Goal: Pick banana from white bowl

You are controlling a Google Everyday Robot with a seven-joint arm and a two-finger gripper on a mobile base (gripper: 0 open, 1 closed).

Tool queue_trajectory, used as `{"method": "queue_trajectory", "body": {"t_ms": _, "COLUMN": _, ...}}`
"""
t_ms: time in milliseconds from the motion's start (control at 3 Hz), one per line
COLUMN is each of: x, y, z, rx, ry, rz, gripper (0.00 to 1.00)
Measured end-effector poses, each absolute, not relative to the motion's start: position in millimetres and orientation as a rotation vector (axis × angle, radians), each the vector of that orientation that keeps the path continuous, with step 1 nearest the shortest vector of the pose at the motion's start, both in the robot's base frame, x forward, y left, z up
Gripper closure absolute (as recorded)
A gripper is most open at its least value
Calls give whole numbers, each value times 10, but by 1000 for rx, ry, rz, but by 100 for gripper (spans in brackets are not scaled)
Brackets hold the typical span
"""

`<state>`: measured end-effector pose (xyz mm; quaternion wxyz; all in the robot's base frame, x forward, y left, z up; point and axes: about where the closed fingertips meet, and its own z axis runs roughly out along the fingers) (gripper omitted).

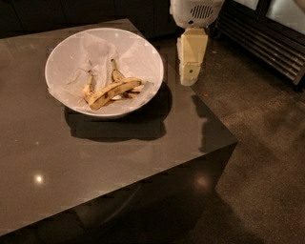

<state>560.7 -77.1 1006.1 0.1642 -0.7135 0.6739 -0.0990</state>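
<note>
A dark grey bench (95, 167) fills the left and middle of the scene, and its right corner juts toward the speckled floor (267, 143). The white bowl (110, 112) stands on the far part of the bench, lined with crumpled white paper (95, 52). The banana (114, 89) lies in the bowl's near half on the paper. It is curved, yellow with dark speckles, and runs from near left to far right. Two shorter, browner bananas sit beside it, one (88, 91) at its left end and one (116, 75) just behind its middle, both with dark stems pointing to the far side. The bowl casts a broad shadow on the bench on its near side.

The gripper (189, 80) hangs to the right of the bowl, clear of it, pointing down at a slant from a white housing (195, 12) at the top edge. It is cream-coloured, holds nothing, and lines up with the bench's right edge. Whether it is open or closed I cannot tell. It touches neither bowl nor banana. Dark metal slats (267, 43) run along the far right.
</note>
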Motion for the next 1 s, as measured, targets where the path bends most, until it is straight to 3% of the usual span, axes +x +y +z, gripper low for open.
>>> {"method": "queue_trajectory", "body": {"t_ms": 1000, "x": 5886, "y": -221, "z": 10176, "rx": -2095, "ry": 1756, "rz": -233, "gripper": 0}}
